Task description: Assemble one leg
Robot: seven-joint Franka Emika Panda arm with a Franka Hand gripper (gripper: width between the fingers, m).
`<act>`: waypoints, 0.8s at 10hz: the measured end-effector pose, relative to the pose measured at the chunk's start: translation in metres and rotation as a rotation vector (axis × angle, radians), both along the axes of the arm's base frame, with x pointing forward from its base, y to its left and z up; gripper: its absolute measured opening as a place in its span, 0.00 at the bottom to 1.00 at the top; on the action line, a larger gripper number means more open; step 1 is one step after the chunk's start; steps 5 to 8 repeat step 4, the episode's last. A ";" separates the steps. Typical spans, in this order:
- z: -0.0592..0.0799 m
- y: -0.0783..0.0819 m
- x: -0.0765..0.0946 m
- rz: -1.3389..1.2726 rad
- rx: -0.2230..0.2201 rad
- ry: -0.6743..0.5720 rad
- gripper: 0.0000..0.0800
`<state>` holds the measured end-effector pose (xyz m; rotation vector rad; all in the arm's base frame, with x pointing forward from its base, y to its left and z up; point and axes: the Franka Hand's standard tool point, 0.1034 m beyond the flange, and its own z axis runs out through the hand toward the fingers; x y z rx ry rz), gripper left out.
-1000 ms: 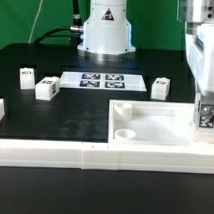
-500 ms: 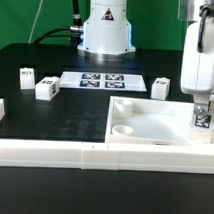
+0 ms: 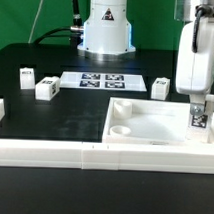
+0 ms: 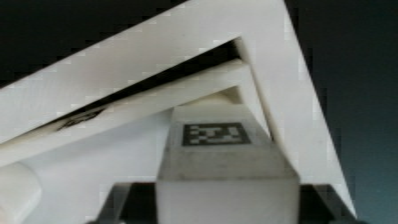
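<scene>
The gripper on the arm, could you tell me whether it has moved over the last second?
Yes. In the exterior view the gripper, holding the leg, has turned somewhat, almost on the spot, measured against the tray-like part, which has stayed put.

We see the tray (image 3: 144, 124) at lower right of the exterior view, the leg (image 3: 198, 117) standing in its right part. The marker board (image 3: 105, 82) lies mid-frame, behind the tray; three blocks (image 3: 47, 88) sit at its left, one block (image 3: 161, 88) at its right.

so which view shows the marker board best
The exterior view: the marker board lies flat on the black table, all its tags visible. The wrist view shows none of it, only white parts close up.
</scene>
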<state>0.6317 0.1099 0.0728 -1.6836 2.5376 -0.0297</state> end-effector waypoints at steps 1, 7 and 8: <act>0.000 0.000 0.000 0.002 0.000 0.000 0.50; 0.000 0.000 0.000 0.004 0.000 0.000 0.79; 0.000 0.000 0.000 0.004 0.000 0.000 0.79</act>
